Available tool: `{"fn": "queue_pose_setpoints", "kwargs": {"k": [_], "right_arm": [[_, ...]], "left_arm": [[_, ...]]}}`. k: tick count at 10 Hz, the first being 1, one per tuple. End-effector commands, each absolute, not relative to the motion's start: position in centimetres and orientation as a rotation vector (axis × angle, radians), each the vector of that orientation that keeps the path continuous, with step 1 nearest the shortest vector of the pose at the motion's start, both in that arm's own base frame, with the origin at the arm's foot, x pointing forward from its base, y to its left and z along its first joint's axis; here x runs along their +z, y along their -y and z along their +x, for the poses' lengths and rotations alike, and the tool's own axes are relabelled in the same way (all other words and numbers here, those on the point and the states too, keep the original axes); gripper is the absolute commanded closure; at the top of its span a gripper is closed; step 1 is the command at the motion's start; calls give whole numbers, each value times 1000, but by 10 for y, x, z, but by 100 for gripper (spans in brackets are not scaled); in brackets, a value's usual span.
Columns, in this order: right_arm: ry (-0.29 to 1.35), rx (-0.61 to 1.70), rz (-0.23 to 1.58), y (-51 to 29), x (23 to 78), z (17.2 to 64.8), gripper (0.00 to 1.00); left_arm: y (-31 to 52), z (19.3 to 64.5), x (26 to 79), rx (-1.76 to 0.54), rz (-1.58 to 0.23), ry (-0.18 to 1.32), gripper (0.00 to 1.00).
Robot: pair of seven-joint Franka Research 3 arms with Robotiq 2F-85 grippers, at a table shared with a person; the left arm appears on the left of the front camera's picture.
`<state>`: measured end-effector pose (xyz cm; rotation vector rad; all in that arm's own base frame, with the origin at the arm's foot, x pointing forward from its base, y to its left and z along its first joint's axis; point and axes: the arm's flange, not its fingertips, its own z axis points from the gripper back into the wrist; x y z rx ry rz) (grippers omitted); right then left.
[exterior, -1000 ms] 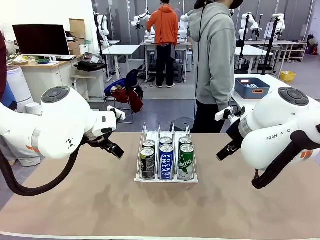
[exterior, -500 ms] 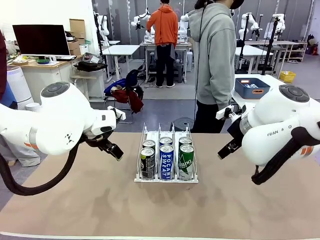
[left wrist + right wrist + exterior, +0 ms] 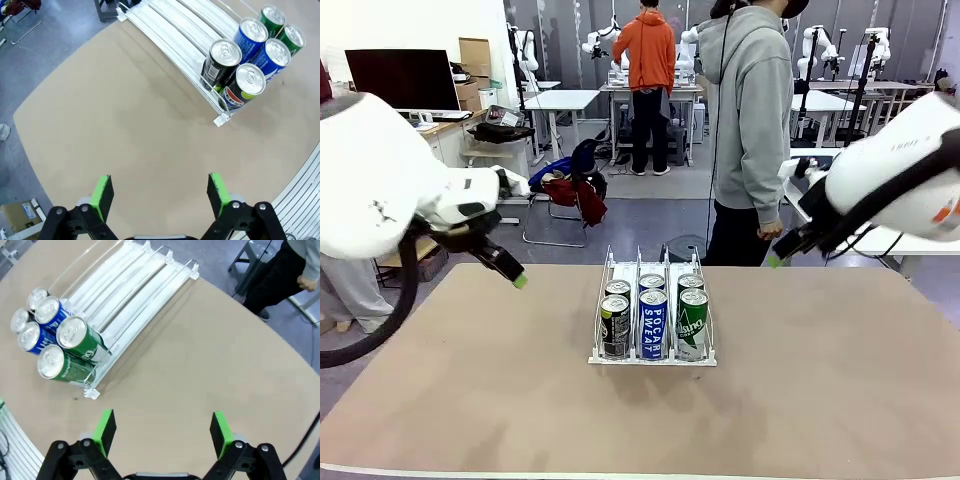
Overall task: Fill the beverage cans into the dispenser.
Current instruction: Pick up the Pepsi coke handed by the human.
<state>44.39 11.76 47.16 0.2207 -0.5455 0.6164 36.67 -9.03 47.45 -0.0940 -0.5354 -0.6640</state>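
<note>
The dispenser (image 3: 652,352), a white wire rack with three lanes, stands mid-table and holds several beverage cans: black Pepsi (image 3: 615,327) on the left, blue Pocari Sweat (image 3: 653,325) in the middle, green (image 3: 693,324) on the right, each with another can behind it. My left gripper (image 3: 516,278) hovers open to the left of the rack, well apart from it. My right gripper (image 3: 776,259) hovers open to the rack's right and higher. The left wrist view has the open gripper (image 3: 160,192) over bare table, the cans (image 3: 248,85) beyond. In the right wrist view the empty gripper (image 3: 162,432) is clear of the green cans (image 3: 75,335).
A person in a grey hoodie (image 3: 750,110) stands at the table's far edge, hands down. The brown tabletop (image 3: 640,420) is bare around the rack. The rear of the rack's lanes (image 3: 135,285) holds no cans. Desks and chairs stand beyond the table.
Both arms have lifted and drawn away from the rack, the left one outward to the left, the right one up and to the right. The cans and rack have not moved.
</note>
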Motion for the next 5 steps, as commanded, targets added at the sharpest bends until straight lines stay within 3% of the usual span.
{"fn": "queue_pose_setpoints", "kwargs": {"k": [1, 2, 5], "right_arm": [[565, 560, 200, -94, 479, 460, 0], [545, 616, 221, -118, 472, 444, 0], [549, 598, 213, -108, 484, 449, 0]], "left_arm": [[75, 369, 480, -553, -121, 564, 0], [90, 367, 474, -664, -94, 535, 0], [90, 367, 474, -664, -94, 535, 0]]}}
